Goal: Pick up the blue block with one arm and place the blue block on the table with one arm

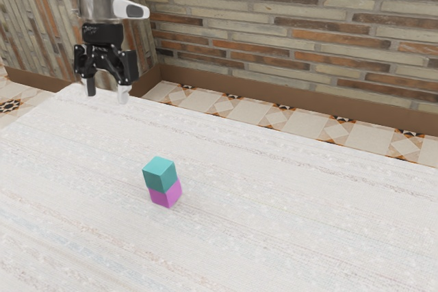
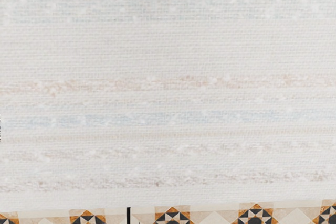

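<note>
The end effector is hanging above the bench, its two fingers standing wide apart and pointing down, with nothing sitting between them. The arm is reaching in from the exterior view's upper left, keeping the end effector well apart from the blocks. The blue block, looking teal, is resting on top of a magenta block, so it is touching that block rather than the bench. The magenta block is standing on the bench, carrying the upper one. In the wrist view, part of the blue block is showing, the border cutting off the rest. The bench is showing a whitish, woven-looking surface with faint blue, tan and grey stripes running across it. Beyond its edge, a patterned tile floor is showing, and a brown baseboard is running along the foot of a wall of grey, cream and orange-brown bricks.
</note>
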`<control>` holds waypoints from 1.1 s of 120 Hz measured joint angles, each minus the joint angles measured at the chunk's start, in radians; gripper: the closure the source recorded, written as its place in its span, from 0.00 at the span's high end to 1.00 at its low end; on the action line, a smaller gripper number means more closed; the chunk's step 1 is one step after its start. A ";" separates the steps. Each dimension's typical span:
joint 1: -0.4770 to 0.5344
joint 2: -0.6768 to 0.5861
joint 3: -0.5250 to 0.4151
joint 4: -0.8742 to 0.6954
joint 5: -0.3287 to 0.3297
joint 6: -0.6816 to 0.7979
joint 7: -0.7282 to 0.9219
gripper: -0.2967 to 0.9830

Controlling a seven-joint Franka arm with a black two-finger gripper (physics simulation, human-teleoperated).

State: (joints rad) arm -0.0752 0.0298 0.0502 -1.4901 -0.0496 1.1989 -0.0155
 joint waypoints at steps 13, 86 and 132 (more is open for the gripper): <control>0.015 0.035 0.006 -0.002 -0.012 0.118 -0.005 0.77; 0.050 -0.081 -0.084 -0.775 0.063 1.076 -0.011 0.77; 0.042 -0.009 -0.065 -0.747 0.061 1.178 -0.003 0.77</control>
State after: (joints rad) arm -0.0333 0.0206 -0.0144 -2.2368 0.0114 2.3770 -0.0188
